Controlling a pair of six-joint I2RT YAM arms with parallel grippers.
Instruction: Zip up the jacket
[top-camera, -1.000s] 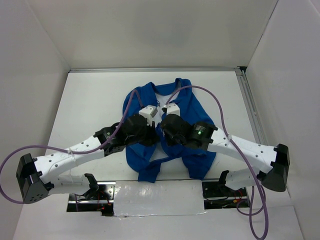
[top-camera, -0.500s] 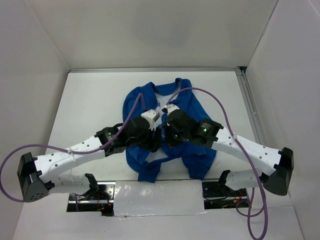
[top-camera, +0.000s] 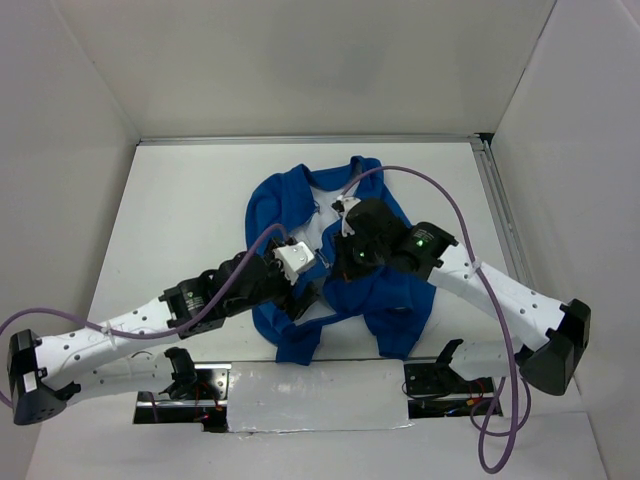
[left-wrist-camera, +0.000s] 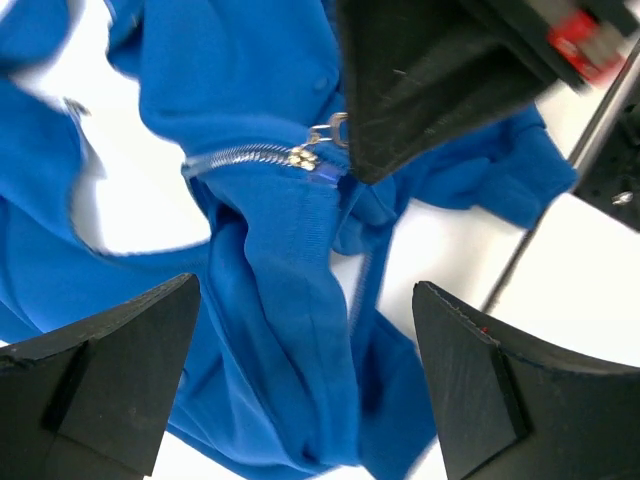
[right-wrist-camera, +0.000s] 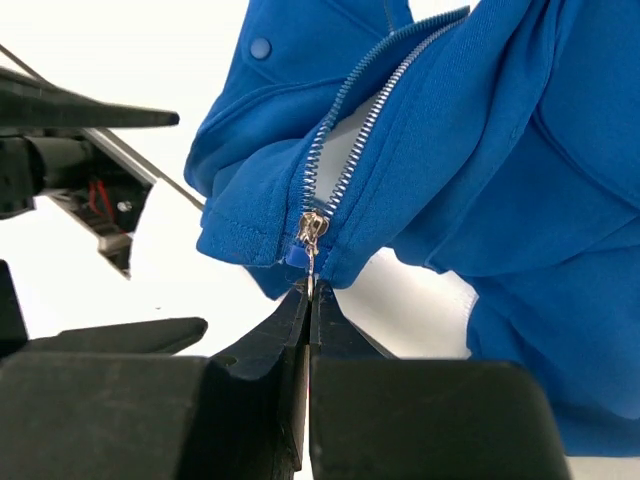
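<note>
The royal-blue jacket lies in the middle of the white table, its front partly apart with white lining showing. My right gripper is shut on the silver zipper pull, just below the slider at the bottom of the zipper teeth. The hem there is lifted off the table. My left gripper is open, its fingers wide apart over the jacket's lower folds and holding nothing. In the left wrist view the slider and the right gripper's black finger show ahead.
White walls close in the table on three sides. A metal rail runs along its right edge. Purple cables arch above both arms. A shiny strip lies between the arm bases at the near edge.
My left gripper has opened, let go of the jacket and risen a little. The right gripper, still shut on the pull, has barely moved.
</note>
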